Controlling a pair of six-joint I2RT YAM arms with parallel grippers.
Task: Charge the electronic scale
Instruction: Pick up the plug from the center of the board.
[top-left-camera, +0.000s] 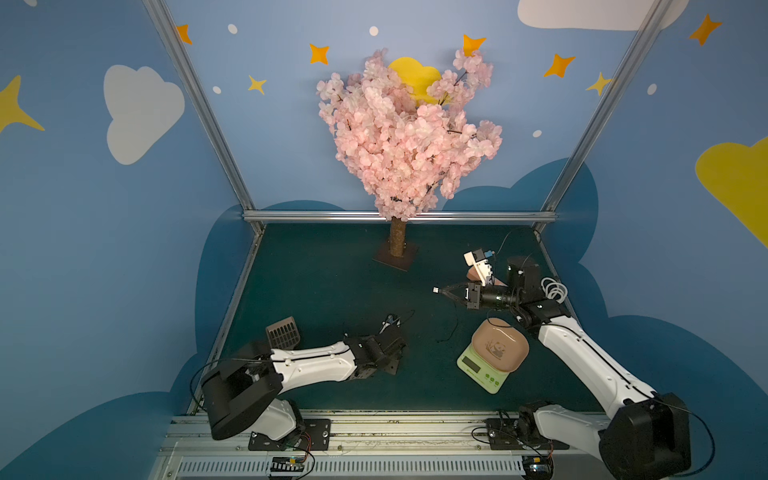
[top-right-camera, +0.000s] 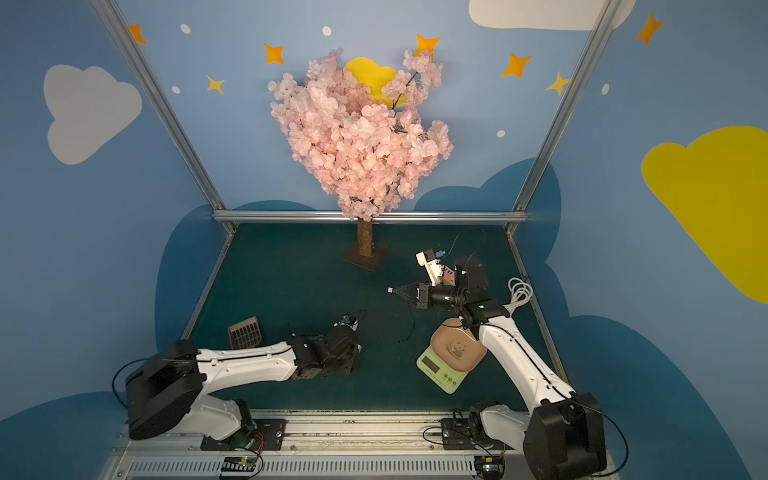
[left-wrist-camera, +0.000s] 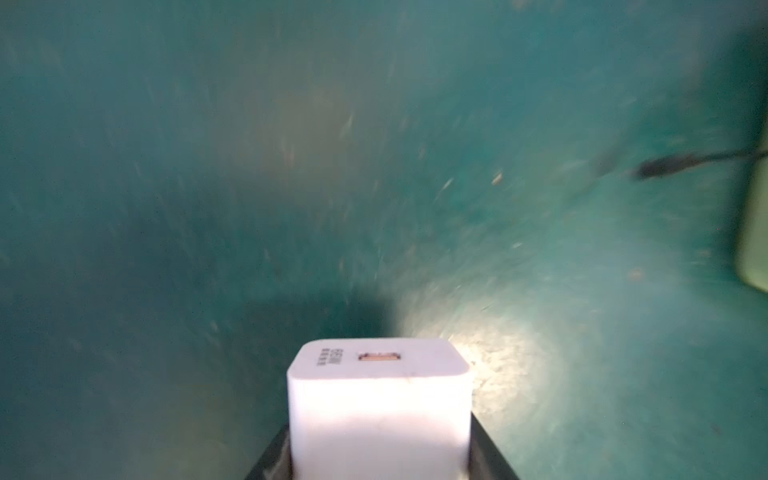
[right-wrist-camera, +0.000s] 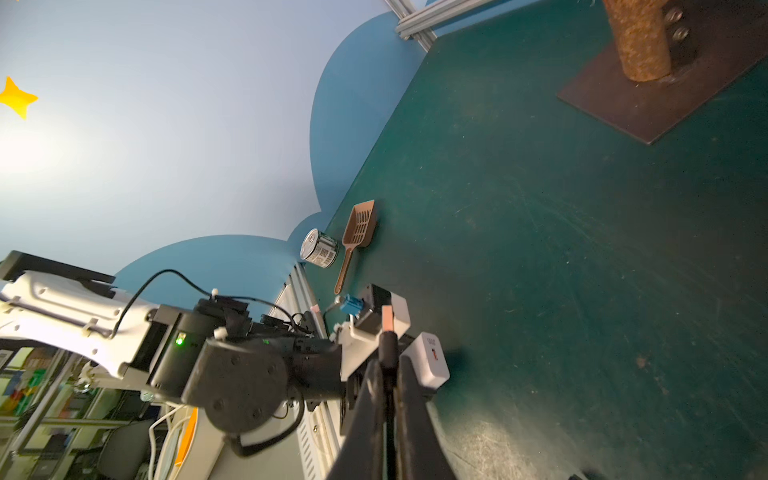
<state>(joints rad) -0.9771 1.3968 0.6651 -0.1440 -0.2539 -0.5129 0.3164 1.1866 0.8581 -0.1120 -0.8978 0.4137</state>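
Top views: the electronic scale (top-left-camera: 482, 370) (top-right-camera: 441, 368) sits on the desk (top-left-camera: 324, 282), front right, with its tan panda tray on top, next to the right arm's forearm. The right fingers (top-left-camera: 455, 291) are raised over the desk's right half, pointing left, pinched together on a small plug (top-left-camera: 435, 289). The left arm (top-left-camera: 311, 365) lies low over the front left of the desk - its fingers are hidden under the wrist here. A brown scoop (top-left-camera: 284, 332) lies just behind that arm. A pink blossom tree (top-left-camera: 399, 141) stands at the back.

Left wrist: blurred. The left fingers (left-wrist-camera: 482, 457) flank a white charger cube (left-wrist-camera: 380, 399), pressed against both its sides - closed on it, port facing out. A loose black cable end (left-wrist-camera: 665, 164) lies on the desk, near the scale's pale green edge at the frame border.

Right wrist: the right fingers are squeezed shut on the black plug, its metal tip sticking out past them. The charger cube is just beside that tip, on the end of the left arm. A can (right-wrist-camera: 318, 249) and the scoop lie at the desk's edge.
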